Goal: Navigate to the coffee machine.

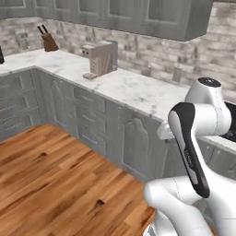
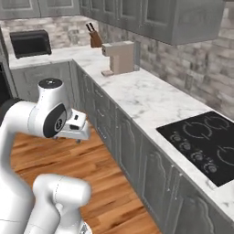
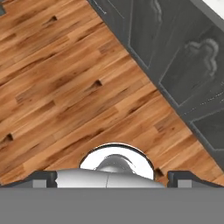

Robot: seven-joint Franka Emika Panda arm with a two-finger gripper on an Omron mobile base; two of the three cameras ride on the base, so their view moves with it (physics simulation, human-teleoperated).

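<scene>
Upright, the coffee machine [image 1: 100,60] [image 2: 119,58] faces left along the counter [image 1: 133,90] [image 2: 151,98].

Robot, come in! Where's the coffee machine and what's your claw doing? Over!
Claw open, holding nothing, aimed at the wood floor. Coffee machine far down the counter, near the corner. Bare floor along the cabinets, nothing in the way.

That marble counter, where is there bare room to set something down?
The widest free patch of the counter runs between the coffee machine and the black cooktop. A smaller bare strip lies between the coffee machine and the knife block. It gets crowded toward the corner, near the microwave.
</scene>
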